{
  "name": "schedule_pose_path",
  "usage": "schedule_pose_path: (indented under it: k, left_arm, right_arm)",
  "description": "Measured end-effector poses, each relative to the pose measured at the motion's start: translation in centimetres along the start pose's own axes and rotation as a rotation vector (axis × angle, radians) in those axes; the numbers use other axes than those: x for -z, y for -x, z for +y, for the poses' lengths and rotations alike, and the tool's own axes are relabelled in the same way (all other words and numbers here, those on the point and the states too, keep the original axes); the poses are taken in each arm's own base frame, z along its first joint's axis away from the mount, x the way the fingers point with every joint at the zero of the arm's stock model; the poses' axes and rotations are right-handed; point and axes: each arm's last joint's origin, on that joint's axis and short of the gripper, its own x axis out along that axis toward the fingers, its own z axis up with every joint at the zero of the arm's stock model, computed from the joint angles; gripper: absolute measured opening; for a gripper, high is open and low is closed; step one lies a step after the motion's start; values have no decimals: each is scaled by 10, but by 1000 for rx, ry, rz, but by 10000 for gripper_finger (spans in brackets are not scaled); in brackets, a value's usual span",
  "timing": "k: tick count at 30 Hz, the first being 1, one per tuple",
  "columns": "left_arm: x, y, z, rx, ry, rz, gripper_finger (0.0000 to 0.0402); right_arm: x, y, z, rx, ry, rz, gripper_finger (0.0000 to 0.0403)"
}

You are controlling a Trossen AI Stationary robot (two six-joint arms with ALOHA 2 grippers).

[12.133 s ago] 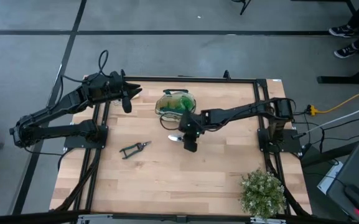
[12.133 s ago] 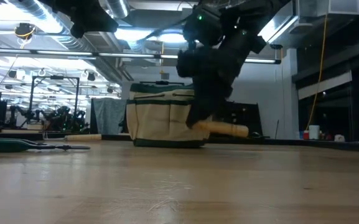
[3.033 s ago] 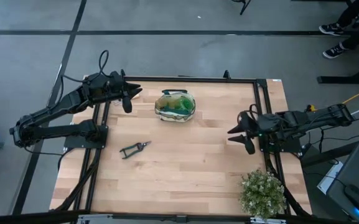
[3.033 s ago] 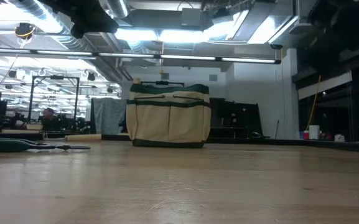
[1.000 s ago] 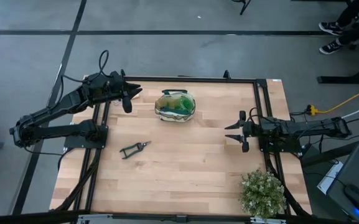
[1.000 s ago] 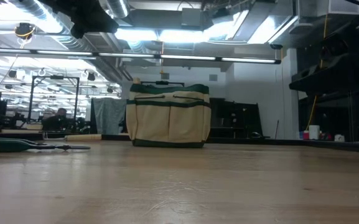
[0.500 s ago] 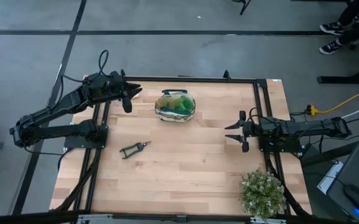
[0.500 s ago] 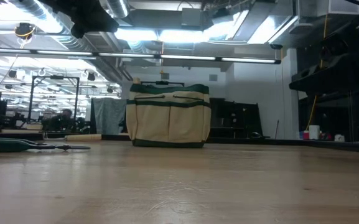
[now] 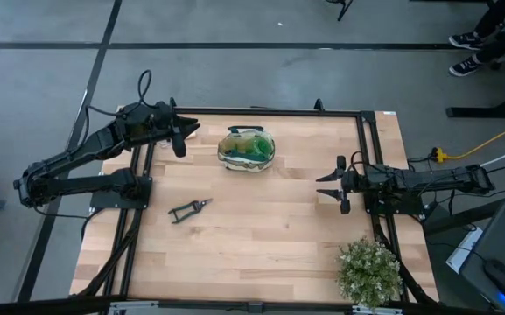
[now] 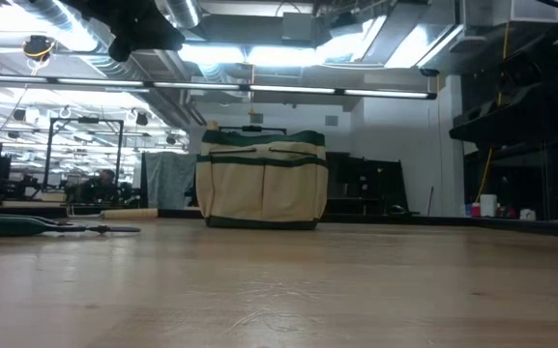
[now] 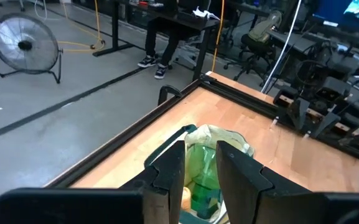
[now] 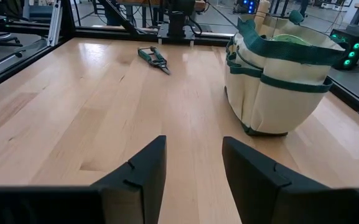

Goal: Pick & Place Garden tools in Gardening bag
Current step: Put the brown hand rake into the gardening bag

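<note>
High view first: the gardening bag (image 9: 248, 149) stands toward the far edge of the worktop (image 9: 261, 236), cream canvas with green trim, and green shows inside it from above. Well apart from it, toward the left side, the pruning shears (image 9: 189, 209) lie flat on the bare wood, nothing touching them. Over at the far left corner the left gripper (image 9: 180, 137) hangs just beside the bag, not touching it; in the left wrist view its fingers (image 11: 168, 167) stand slightly apart with nothing between them, and the bag's open mouth with a translucent green spray bottle (image 11: 199, 180) inside shows beyond. On the right edge of the worktop the right gripper (image 9: 333, 185) points inward across the wood, fingers spread and holding nothing; its wrist view looks across at the bag's pockets and the shears far off. A potted plant (image 9: 370, 271) sits at the near right corner. Low view has the bag upright on the wood.
</note>
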Motion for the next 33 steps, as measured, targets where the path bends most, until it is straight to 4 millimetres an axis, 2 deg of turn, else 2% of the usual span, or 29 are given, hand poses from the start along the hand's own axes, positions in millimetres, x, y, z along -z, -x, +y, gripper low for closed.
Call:
schedule_pose_path:
  k: [13,24,29,33]
  left_arm:
    - [-1,-2,-1,22,11,0,86]
    - [10,-34,2,-21,66,113,86]
    - [17,-47,2,23,169,188,86]
    - [23,-57,3,41,144,237,86]
  right_arm:
    - [0,0,0,-1,0,0,160]
    - [0,0,0,-1,0,0,160]
    - [0,0,0,-3,0,0,160]
    - [0,0,0,-3,0,1,160]
